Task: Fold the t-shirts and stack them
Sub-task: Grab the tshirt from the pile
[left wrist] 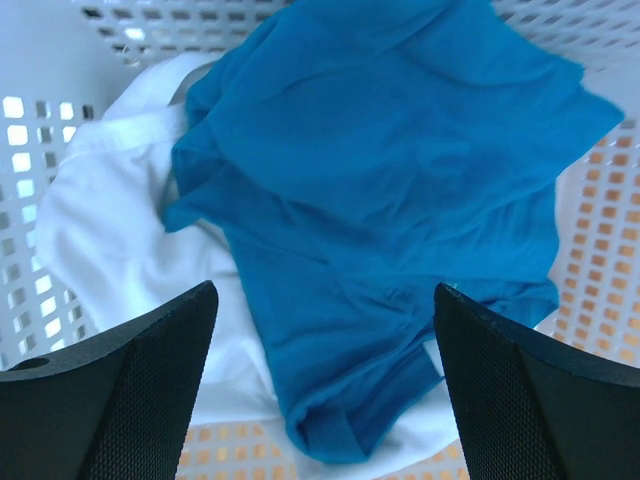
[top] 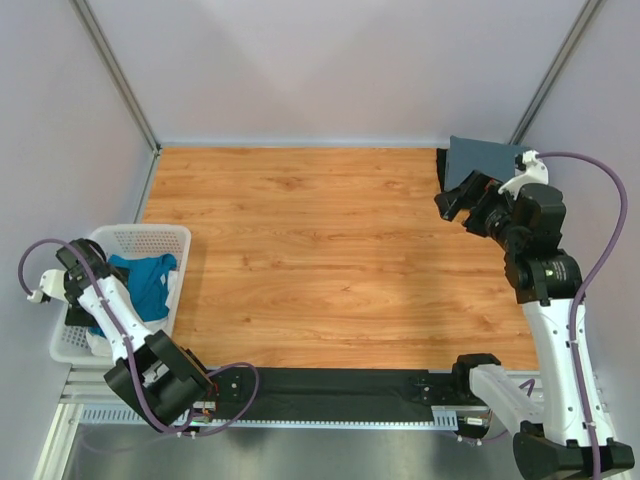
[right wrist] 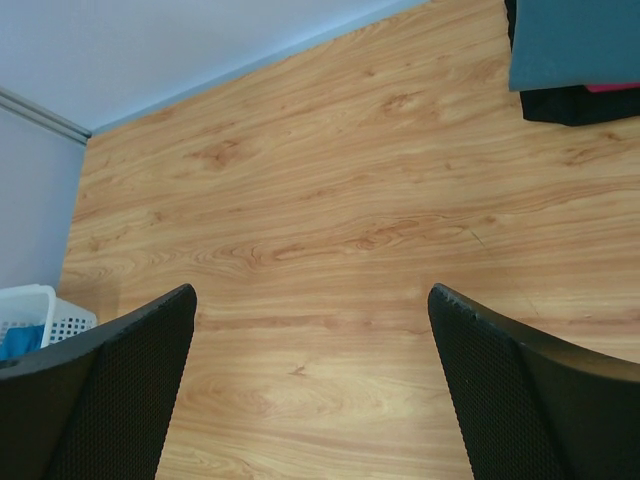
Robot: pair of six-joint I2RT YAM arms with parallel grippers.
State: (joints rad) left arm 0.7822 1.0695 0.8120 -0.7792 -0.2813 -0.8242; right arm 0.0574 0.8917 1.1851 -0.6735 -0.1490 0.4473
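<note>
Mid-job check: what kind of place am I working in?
Likely a lab test cell, not a home: plain grey walls and metal posts box in the wood-grain table, with a mounting rail along its near edge.

**Both pincers spread wide, gripping nothing**

The left arm (top: 115,320) slants from its base toward 10 o'clock, wrist bent over. The left pincer (left wrist: 322,300) points down with its fingers wide apart. The right arm (top: 555,330) rises toward 12 o'clock, then bends toward 10 o'clock. The right pincer (right wrist: 311,300) is likewise spread and empty.
</note>
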